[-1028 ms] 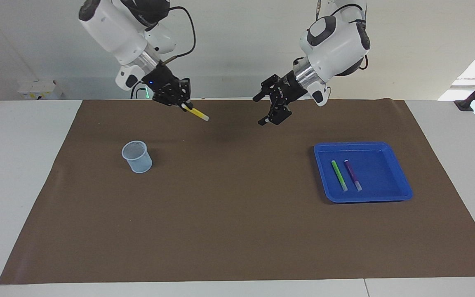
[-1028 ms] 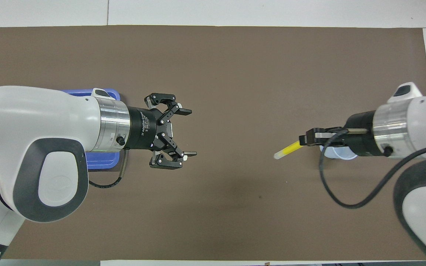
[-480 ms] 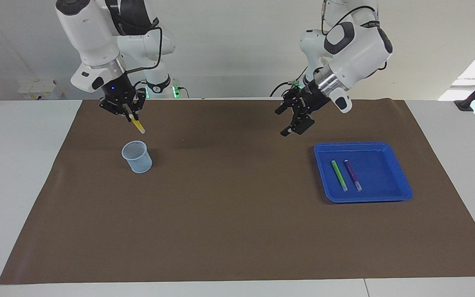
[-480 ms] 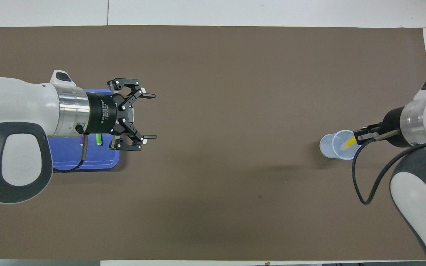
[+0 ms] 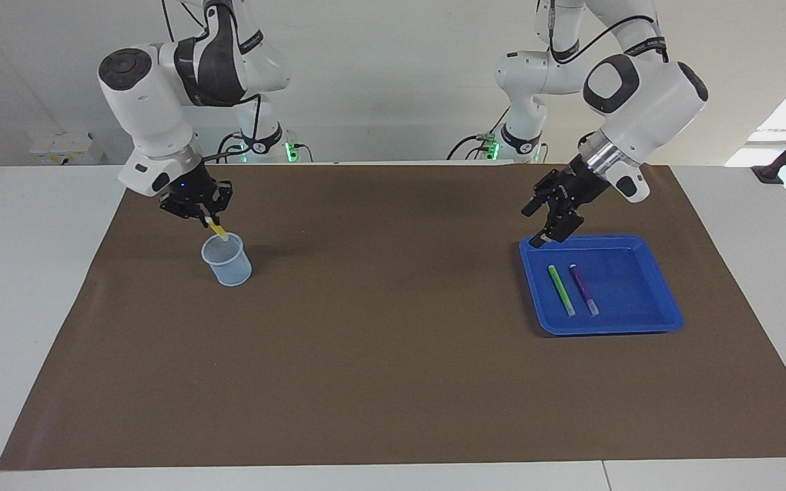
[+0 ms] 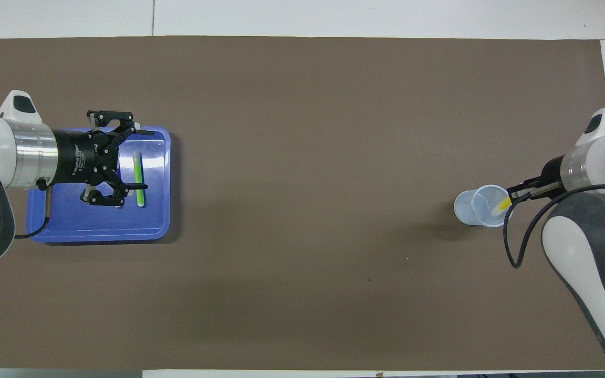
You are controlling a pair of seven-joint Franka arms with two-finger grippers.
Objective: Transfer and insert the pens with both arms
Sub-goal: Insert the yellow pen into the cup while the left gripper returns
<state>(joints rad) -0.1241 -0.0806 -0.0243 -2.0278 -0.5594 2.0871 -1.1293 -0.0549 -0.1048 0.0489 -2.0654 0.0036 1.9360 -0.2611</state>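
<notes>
Right gripper (image 5: 210, 219) clamps yellow pen (image 5: 218, 230) tilted, cap just under it at cup (image 5: 227, 259) rim, for insertion. Left gripper (image 5: 551, 219) spread, green pen (image 5: 561, 290), purple pen (image 5: 584, 289) below in tray (image 5: 666, 310).

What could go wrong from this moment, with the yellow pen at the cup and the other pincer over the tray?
1. The right pincer holds the yellow pen tilted at the cup's rim; its tip may catch the rim and tip the light cup.
2. The open left pincer is over the blue tray. The green pen and purple pen lie close together, so it may nudge both.
</notes>
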